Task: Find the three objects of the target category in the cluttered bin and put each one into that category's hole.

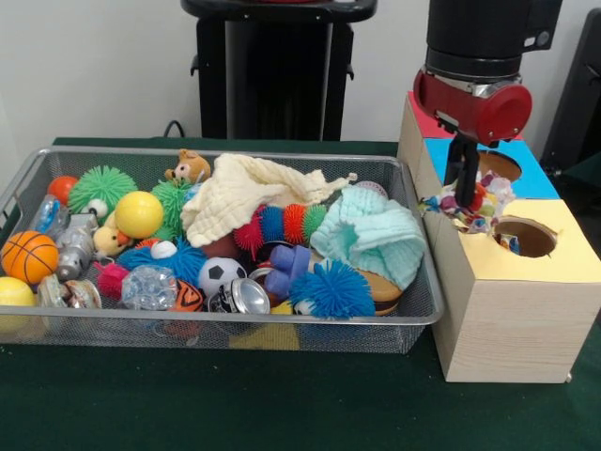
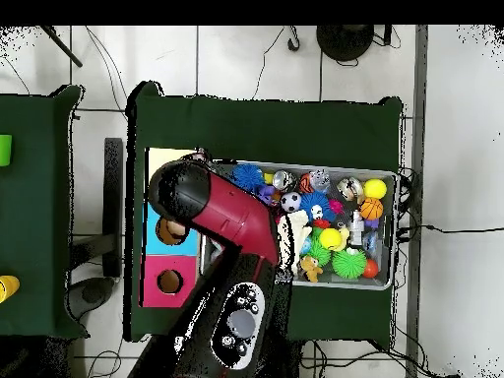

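My gripper [image 1: 462,193] hangs over the wooden boxes to the right of the wire-mesh bin [image 1: 225,324]. It is shut on a crumpled clear plastic wrapper with red, blue, yellow and purple blotches [image 1: 474,202]. The wrapper dangles at the border between the blue surround and the yellow surround, just left of and behind the yellow-surround hole [image 1: 526,237]. A scrap of blotched wrapper [image 1: 510,244] shows inside that hole. In the overhead view my arm [image 2: 212,212] hides the gripper and the yellow hole; only part of the yellow surround [image 2: 162,157] shows. I see no other blotched wrapper in the bin.
The bin [image 2: 394,226] holds a cream waffle cloth [image 1: 244,193], a mint-green waffle cloth [image 1: 371,235], spiky balls, a small basketball [image 1: 28,256], a yellow ball [image 1: 139,214] and other toys. The blue-surround hole [image 1: 502,164] and the red-surround hole [image 2: 169,282] lie beyond the yellow one.
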You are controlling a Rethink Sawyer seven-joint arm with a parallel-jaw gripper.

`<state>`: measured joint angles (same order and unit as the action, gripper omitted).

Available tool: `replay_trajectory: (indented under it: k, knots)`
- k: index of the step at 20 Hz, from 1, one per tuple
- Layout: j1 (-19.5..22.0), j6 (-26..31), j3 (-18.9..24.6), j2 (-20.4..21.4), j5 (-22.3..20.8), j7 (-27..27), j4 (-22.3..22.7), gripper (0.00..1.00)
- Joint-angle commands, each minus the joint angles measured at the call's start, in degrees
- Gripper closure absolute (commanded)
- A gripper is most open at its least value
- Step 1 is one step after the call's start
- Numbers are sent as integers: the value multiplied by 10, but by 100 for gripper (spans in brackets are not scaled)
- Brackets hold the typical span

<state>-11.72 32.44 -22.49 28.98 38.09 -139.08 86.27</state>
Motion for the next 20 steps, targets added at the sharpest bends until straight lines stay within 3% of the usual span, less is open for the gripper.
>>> replay_trajectory:
  k: [1, 7, 12, 20]
  knots:
    - [-13, 46, 44, -35, 31, -194, -27, 100]
    - [-37, 63, 33, -52, 37, -239, -60, 100]
    - [-36, 75, 28, -61, 30, -245, -83, 100]
    - [-19, 144, 2, -96, 10, -269, -186, 100]
